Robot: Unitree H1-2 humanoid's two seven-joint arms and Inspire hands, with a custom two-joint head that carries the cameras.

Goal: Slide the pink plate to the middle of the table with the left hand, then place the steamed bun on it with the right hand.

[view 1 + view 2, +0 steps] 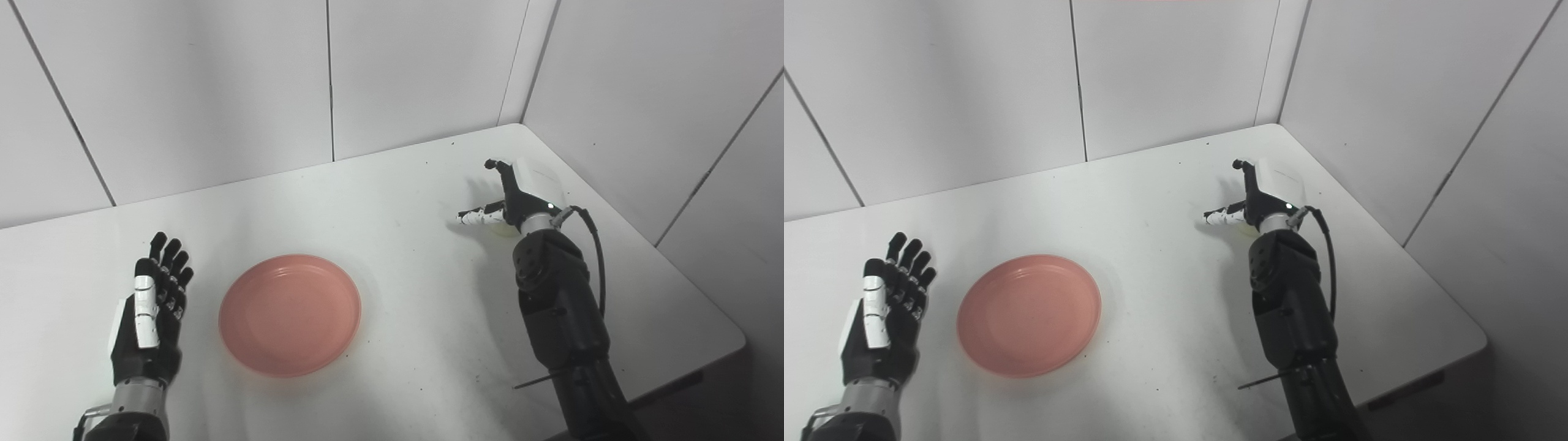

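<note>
Currently the plate [290,314] is pink, shallow and holds nothing. It sits flat on the table [392,202], left of centre and toward the near edge.

My left hand [150,309] is just beside the plate's left rim, not touching it. Fingers are spread and pointing away from me, and it grips nothing. I can't tell whether it rests on the table or floats just above.

My right hand [511,199] is well apart from the plate, out near the far right corner. It stands side-on, with one finger up and another stretched left, low over the table. Fingers are apart, not pressed together.

The bun [503,229] is only a pale yellowish sliver right under that hand, on the table, mostly hidden by the wrist. I can't tell whether the hand touches it or has any grip on it. It is not on the plate.

View differences: the left eye shows a bit more of the bun sliver below the hand; in the right eye it is a thinner strip [1244,228]. The right eye shows more of the right-side wall [1396,92] and the table's near right corner. Both views agree on the plate and both hands. Dark specks dot the table around the right arm [560,318].
</note>
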